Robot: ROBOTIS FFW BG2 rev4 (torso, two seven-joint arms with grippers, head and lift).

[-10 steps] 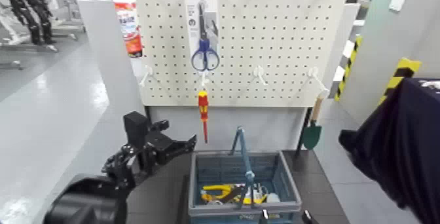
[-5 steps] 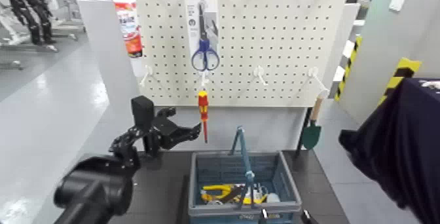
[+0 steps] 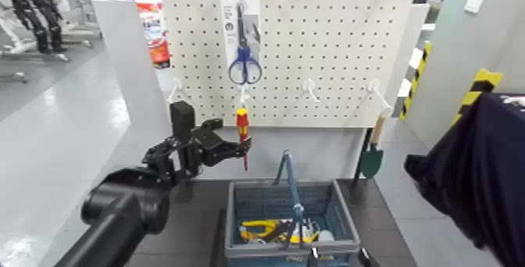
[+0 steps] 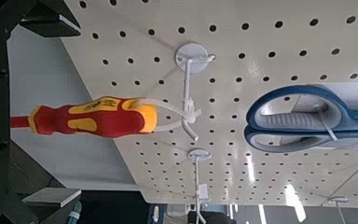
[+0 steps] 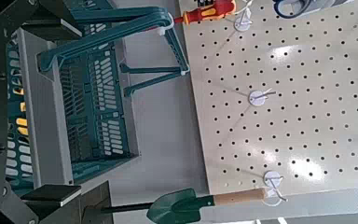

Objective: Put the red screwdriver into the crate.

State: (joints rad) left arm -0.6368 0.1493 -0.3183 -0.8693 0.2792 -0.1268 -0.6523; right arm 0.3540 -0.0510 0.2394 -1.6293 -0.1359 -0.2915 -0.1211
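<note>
We are viewing a white perforated pegboard (image 3: 328, 48), the grey-blue slotted plastic crate (image 3: 289, 219) sitting below; the left gripper (image 3: 234, 147) is hovering open-jawed, empty — beside the slim red-handled screwdriver (image 3: 243, 133) hanging from its hook.

Our left arm (image 3: 125, 208) is all matte black: a fat rounded cylinder joint, then slimmer blocky links with a boxy upright module just behind the left gripper (image 3: 234, 147). The gripper's fingers are black and angular too. We think there's some cabling tucked along the forearm, but it's hard to tell.
</note>
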